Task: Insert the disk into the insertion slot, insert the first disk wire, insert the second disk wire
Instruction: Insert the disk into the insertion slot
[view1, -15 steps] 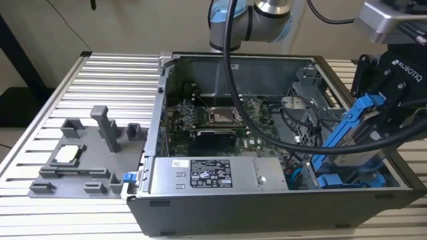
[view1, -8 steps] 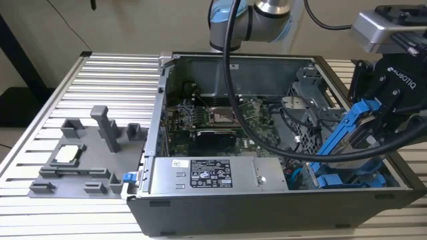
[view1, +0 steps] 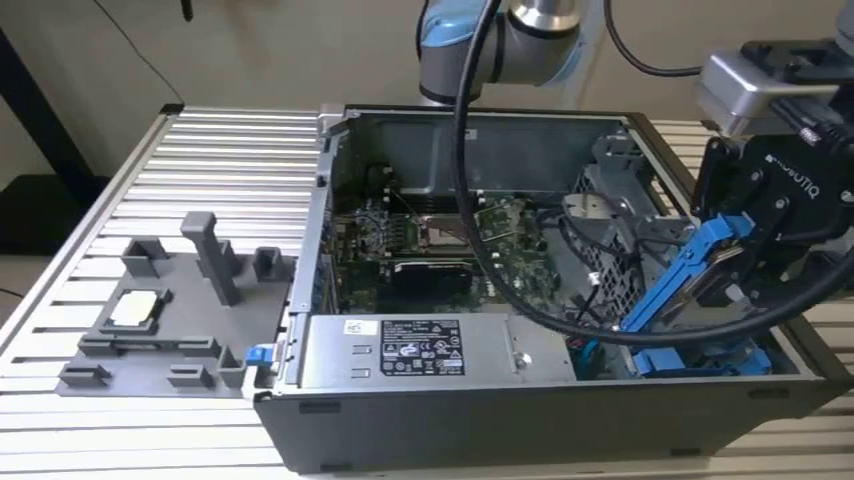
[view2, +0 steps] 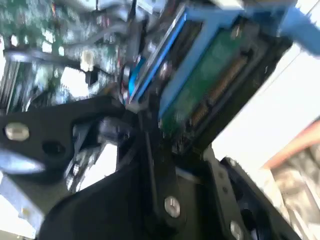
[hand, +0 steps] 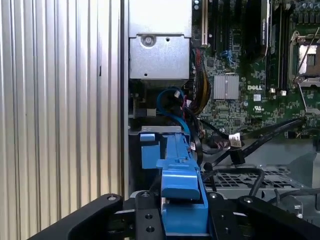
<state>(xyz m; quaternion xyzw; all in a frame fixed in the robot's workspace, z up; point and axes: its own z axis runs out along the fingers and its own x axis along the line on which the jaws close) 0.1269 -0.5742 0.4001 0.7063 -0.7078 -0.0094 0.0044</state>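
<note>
Surface: ribbed aluminium table (view1: 200, 160), slats running across it; plain beige wall (view1: 267, 50) behind.

On the table toward the exterior view's left sits a grey fixture plate (view1: 160, 345) with several upright blocks; a pale square part (view1: 138, 308) lies on it.

Container: open computer case (view1: 534, 420), lying on its side with the cover off, at the middle and the exterior view's right of the table. Contents:
- green motherboard (view1: 441, 240) across the floor of the case;
- grey power supply (view1: 414, 350) with a white label along the near wall;
- perforated grey panel (view1: 617, 275) toward the exterior view's right;
- loose black cables (view1: 587, 325) draped in front of the panel.

The arm (view1: 501, 40) comes in from behind the case; the gripper (view1: 754, 265) hangs over the case's near corner on the exterior view's right. Its fingers (hand: 145, 215) are closed onto the blue carrier of the disk (view1: 687, 275), one on each side (plainest in the first wrist view).

The disk is steeply tilted; its upper end is at the gripper, and its lower end is down inside the case, just above the insertion slot (view1: 694, 362). I cannot tell whether its edge has entered the slot. In the second wrist view the disk's green circuit board and connector face the camera.
</note>
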